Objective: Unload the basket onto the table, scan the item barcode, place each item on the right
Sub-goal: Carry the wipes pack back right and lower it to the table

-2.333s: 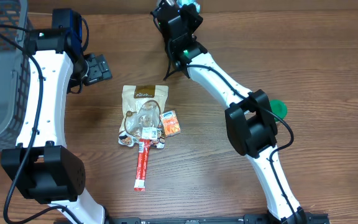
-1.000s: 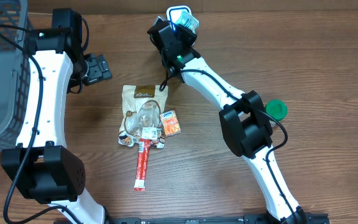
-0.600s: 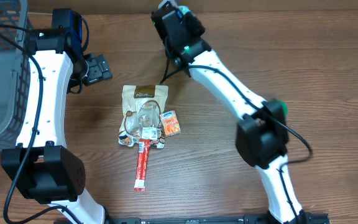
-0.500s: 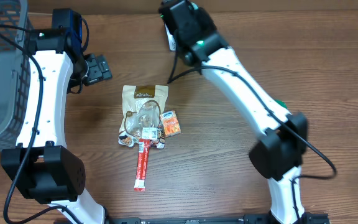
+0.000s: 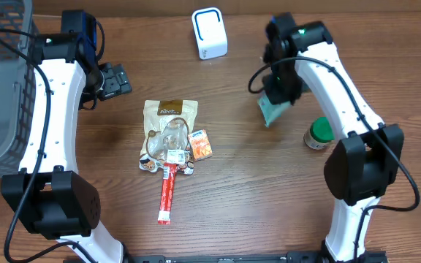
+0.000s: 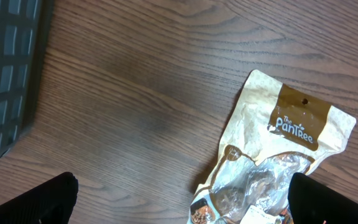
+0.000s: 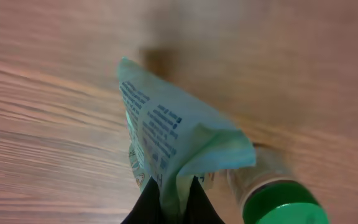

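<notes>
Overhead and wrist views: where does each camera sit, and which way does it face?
Overhead: above the table, facing down; both arms show.
Left wrist: faces down at the snack pouch; open left gripper frames it.
Right wrist: faces down along the shut right gripper holding the teal packet, beside the green-capped bottle.
Shared: overhead also shows pouch, packet, bottle.

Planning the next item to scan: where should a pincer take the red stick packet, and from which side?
Probably its lower, free half, coming straight down and closing across the narrow width. The red stick packet lies flat on the table, long and thin, and its upper end meets the pile on the Pantree pouch, so the bare lower stretch leaves most room.
</notes>
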